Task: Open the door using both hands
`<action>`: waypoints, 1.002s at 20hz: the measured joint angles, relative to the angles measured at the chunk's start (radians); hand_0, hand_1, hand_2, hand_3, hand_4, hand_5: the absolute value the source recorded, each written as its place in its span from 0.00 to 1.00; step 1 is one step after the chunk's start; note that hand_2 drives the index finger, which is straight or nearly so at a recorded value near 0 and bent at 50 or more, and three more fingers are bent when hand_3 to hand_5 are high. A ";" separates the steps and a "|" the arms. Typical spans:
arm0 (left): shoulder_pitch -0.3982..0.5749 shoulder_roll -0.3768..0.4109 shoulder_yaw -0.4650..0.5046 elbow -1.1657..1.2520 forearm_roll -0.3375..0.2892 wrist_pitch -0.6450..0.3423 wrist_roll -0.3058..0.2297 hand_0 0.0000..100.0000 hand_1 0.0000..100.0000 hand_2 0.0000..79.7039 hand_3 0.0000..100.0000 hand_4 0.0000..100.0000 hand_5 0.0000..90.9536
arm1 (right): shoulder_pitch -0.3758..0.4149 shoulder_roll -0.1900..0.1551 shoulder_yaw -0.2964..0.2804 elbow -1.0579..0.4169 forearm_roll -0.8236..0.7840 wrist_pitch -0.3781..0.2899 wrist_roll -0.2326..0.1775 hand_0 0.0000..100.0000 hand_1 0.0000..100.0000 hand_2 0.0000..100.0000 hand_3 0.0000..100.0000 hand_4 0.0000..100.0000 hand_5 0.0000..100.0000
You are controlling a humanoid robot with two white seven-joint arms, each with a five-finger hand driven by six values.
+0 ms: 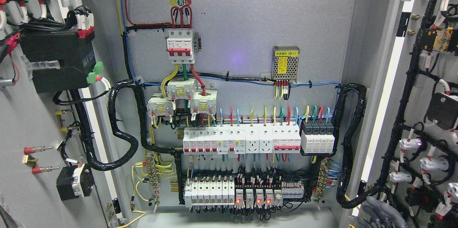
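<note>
Both grey steel cabinet doors stand swung wide: the left door (28, 120) fills the picture's left edge, the right door (425, 113) the right edge, each showing its wired inner face. Between them the grey back panel (243, 24) carries a white three-pole breaker with red toggles (180, 46) near the top centre, a perforated metal power supply with a yellow label (285, 62) to its right, and two rows of white breakers (243, 140) toward the bottom edge. Black corrugated cable looms (123, 124) loop from the panel's sides to the doors. At the lower right corner a grey, blurred robot hand (381, 215) shows; I cannot tell how its fingers are set. Coloured tags A, B, C sit above the top breaker; the yellow label's print is too small to read.
</note>
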 measured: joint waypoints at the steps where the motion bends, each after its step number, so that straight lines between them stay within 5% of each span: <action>1: -0.001 0.000 0.007 -0.002 0.007 -0.002 0.000 0.00 0.00 0.00 0.00 0.00 0.00 | 0.002 0.000 -0.010 0.000 -0.002 0.000 0.000 0.19 0.00 0.00 0.00 0.00 0.00; 20: 0.044 0.016 0.133 -0.012 0.106 -0.038 0.004 0.00 0.00 0.00 0.00 0.00 0.00 | 0.058 0.011 -0.148 0.013 -0.033 0.002 0.004 0.19 0.00 0.00 0.00 0.00 0.00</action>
